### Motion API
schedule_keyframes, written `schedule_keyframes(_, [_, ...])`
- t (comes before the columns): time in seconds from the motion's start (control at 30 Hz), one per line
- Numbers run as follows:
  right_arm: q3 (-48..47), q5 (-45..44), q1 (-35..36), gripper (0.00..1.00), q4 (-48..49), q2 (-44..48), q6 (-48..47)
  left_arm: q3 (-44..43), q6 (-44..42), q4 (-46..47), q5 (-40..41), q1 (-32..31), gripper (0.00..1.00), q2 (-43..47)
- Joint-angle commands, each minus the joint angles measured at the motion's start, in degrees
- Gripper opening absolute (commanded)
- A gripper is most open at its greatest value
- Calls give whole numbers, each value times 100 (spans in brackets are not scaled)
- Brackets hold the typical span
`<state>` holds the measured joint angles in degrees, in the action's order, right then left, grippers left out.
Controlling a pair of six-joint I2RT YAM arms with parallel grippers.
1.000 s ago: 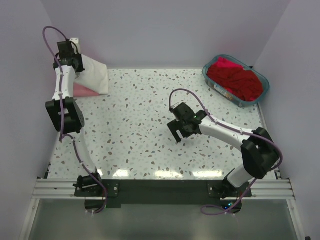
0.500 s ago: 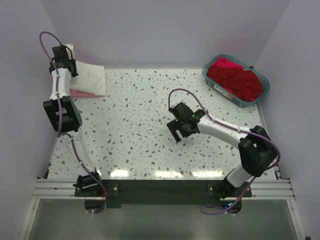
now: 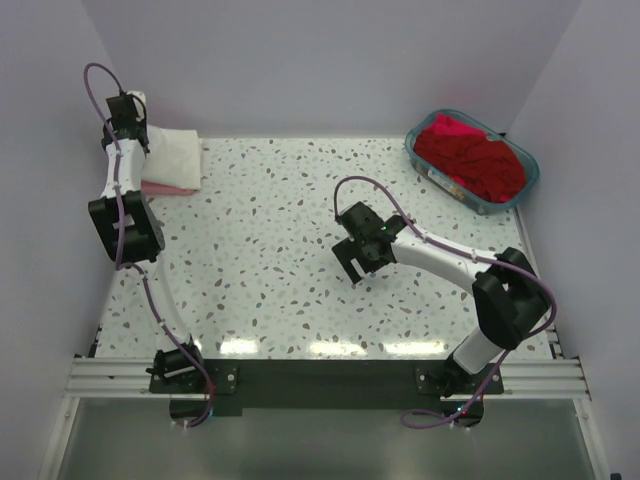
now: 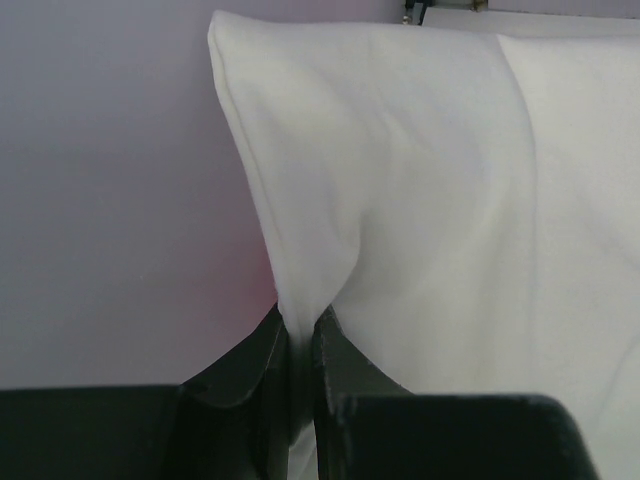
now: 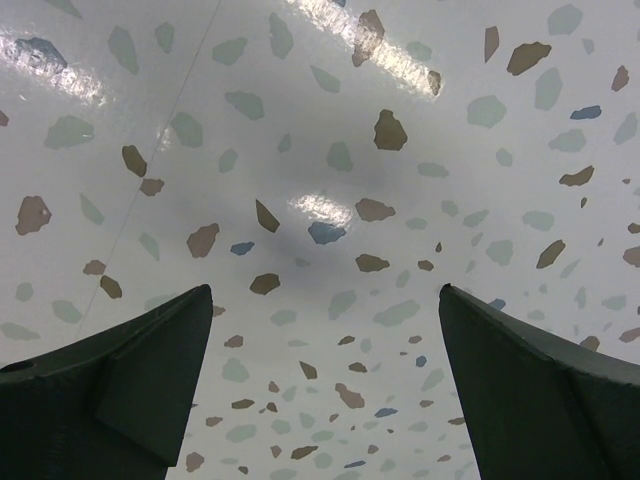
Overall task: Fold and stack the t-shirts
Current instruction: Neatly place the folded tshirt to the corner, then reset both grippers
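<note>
Terrazzo-speckled tabletop [image 3: 300, 250], lilac walls [image 3: 330, 60]. L gripper [image 4: 297, 335] clamped on white t-shirt [image 3: 175, 152], far-left corner, over pink t-shirt [image 3: 165, 187]. R gripper [image 5: 325, 290] fingers wide apart mid-table. Red t-shirts [image 3: 470, 158] in teal basket [image 3: 414, 150] far-right.

The folded white cloth t-shirt [image 3: 178, 152] is lying on the pink cloth t-shirt [image 3: 165, 186], far left on the speckled table [image 3: 270, 260]; red cloth t-shirts [image 3: 470, 160] are sitting in the teal plastic basket [image 3: 478, 207], far right.

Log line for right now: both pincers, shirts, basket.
left pincer: shut on white t-shirt, over pink t-shirt | right pincer: open, empty, above table | red t-shirts: in basket
</note>
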<state>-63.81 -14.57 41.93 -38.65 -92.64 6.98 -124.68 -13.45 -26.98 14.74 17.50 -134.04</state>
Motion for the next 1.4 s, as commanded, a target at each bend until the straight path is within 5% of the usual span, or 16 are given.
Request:
schedule_keyframes(0.0, [-228,-187,-18,98,-142,-52,-92,-3,-342,694,424,87,5,27])
schedule_keyframes(0.37, [-299,-161,-10,98,-222,-70,-74,339,-316,817,687,70,19,97])
schedule_keyframes(0.5, [-272,-160,-18,98,-230,-26,-66,463,-377,958,986,78,42,193])
schedule_keyframes(0.63, [-263,-143,-18,98,-204,44,-39,576,-316,993,1074,61,77,404])
schedule_keyframes(1.07, [-132,-380,-18,99,6,439,154,2060,1792,1204,-840,-369,77,2116])
schedule_keyframes(1.37, [-333,-652,-255,99,113,808,839,4229,3138,1696,-1851,-1695,90,3452])
